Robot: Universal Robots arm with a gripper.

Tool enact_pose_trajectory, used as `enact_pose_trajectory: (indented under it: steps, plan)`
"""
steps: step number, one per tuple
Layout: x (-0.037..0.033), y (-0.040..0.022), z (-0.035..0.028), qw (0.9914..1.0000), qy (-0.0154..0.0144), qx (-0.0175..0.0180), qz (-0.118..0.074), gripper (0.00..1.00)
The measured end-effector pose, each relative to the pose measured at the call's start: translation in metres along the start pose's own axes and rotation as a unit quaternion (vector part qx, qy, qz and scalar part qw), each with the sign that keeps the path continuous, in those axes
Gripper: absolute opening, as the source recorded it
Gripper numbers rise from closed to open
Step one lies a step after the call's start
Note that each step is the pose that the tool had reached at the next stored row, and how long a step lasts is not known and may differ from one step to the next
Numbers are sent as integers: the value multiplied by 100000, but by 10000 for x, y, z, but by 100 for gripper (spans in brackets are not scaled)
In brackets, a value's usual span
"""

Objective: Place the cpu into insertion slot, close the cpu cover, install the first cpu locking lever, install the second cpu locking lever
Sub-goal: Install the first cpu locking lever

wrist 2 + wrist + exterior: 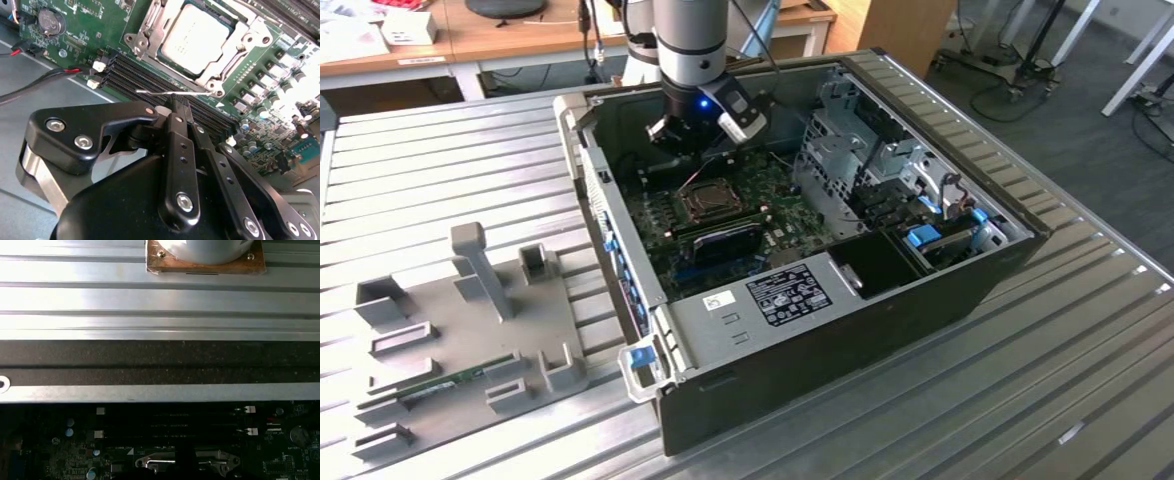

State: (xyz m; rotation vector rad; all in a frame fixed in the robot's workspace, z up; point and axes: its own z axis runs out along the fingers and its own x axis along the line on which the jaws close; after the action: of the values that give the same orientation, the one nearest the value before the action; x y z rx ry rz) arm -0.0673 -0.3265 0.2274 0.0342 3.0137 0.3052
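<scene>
Closest up in the second wrist view sits the bulky black gripper (175, 102), w/ its two slim black fingers (178, 150) running fwd and their tips drawn together, no gap seen btwn them. Tips end right at a thin silver wire lever (155, 92) lying across them; can't tell whether the wire is actually pinched. Just past the lever run the long black memory slots (125, 72) of the green motherboard (100, 25), w/ red-and-black cables (45, 82) off to one side. Beyond the slots, the flat square cpu (196, 32), silver-grey metal top, sits seated in the square insertion slot (175, 62). The thin silver-metal cpu cover (237, 52) lies flat around the chip, which shows thru its window. Farther on the board, a round silver coin battery (51, 21). In the exterior view, a grey plastic fixture tray (454, 330) lies nearest on the ribbed metal table (1067, 350). Next to it, the open black computer case (854, 330), w/ the grey robot arm (687, 40) reaching down into it above the socket area. Wooden desks (520, 35) stand far behind.
</scene>
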Motion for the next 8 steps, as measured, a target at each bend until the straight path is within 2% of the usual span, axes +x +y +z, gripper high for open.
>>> enact_pose_trajectory:
  steps: [1, 2, 8]
  plan:
    - [0, 1, 1, 99997, -7, -719, 80, 10]
    - [0, 1, 1, 99992, -6, -1250, 141, 10]
    - [0, -10, 0, 99991, -12, -1339, 155, 10]
